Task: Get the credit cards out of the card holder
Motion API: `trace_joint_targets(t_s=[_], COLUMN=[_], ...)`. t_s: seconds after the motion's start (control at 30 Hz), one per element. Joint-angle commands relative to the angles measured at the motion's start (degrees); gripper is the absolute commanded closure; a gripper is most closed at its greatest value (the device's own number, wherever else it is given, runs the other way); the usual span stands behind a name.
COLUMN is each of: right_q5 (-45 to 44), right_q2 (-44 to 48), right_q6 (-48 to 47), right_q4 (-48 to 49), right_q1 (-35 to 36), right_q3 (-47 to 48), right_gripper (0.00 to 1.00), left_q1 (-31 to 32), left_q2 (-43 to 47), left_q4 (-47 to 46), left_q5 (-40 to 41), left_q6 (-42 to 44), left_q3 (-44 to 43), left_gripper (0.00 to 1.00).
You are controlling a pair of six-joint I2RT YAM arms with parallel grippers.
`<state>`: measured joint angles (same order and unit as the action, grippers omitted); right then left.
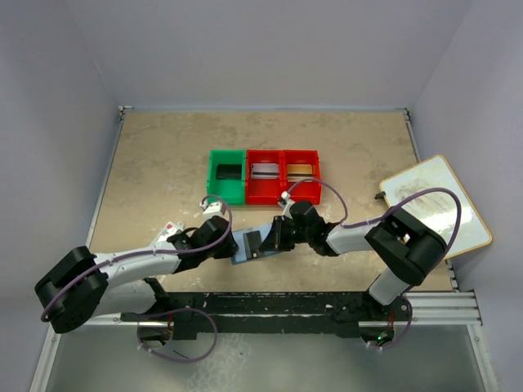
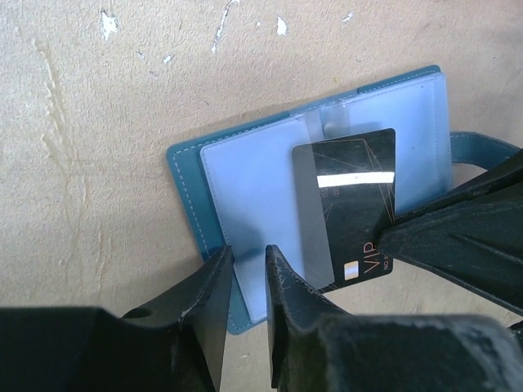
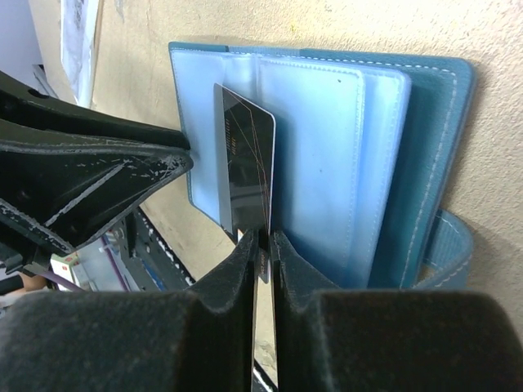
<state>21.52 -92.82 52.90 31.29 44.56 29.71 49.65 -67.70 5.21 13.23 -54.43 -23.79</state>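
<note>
The blue card holder (image 1: 242, 247) lies open on the table between my two grippers, its pale slotted sleeves (image 3: 343, 147) facing up. A dark credit card (image 2: 351, 204) marked VIP sticks halfway out of a clear sleeve. My right gripper (image 3: 263, 237) is shut on that card's free edge (image 3: 245, 163). The left gripper (image 2: 248, 255) sits at the opposite edge of the holder (image 2: 184, 180), jaws closed to a narrow gap on a pale sleeve. In the top view the left gripper (image 1: 231, 242) and the right gripper (image 1: 270, 238) flank the holder closely.
Three bins stand behind in a row: a green one (image 1: 226, 186) with a dark card, a red one (image 1: 264, 189) with a silver-grey card, and another red one (image 1: 301, 189) with a gold card. A white packet (image 1: 170, 231) lies by the left arm. A framed board (image 1: 433, 204) overhangs the right edge.
</note>
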Motion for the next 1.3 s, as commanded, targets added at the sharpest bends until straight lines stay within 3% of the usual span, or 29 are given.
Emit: trace_joint_targets(t_s=[0.0, 0.2, 0.37, 0.53, 0.8, 0.93, 1.27], right_q5=[-1.74, -1.98, -2.48, -3.99, -5.11, -4.61, -4.46], right_q2=[0.06, 0.0, 0.49, 0.86, 1.33, 1.45, 1.28], right_q6=[-1.06, -0.83, -0.73, -0.36, 0.98, 1.56, 3.34], right_q4=[-0.62, -0.7, -1.25, -2.44, -1.85, -0.74, 2.04], right_q1=[-0.33, -0.35, -0.35, -0.35, -0.35, -0.35, -0.34], right_q3=[0.3, 0.36, 0.74, 1.24, 0.52, 0.01, -0.57], right_gripper=[0.87, 0.7, 0.62, 0.61, 0.62, 0.61, 0.6], left_q1=[0.25, 0.7, 1.43, 2.47, 3.52, 3.78, 3.97], left_q2=[1.8, 1.23, -0.21, -0.84, 0.49, 2.92, 5.39], left_q4=[1.88, 2.17, 2.53, 3.95, 14.12, 17.26, 9.58], left_q5=[0.08, -1.02, -1.45, 0.79, 8.19, 9.74, 2.53], left_q6=[1.23, 2.67, 3.28, 2.76, 1.3, 0.43, 1.29], left_q3=[-2.92, -6.34, -7.98, -8.65, -10.86, -11.42, -13.28], left_gripper=[0.78, 0.74, 0.72, 0.68, 0.6, 0.52, 0.52])
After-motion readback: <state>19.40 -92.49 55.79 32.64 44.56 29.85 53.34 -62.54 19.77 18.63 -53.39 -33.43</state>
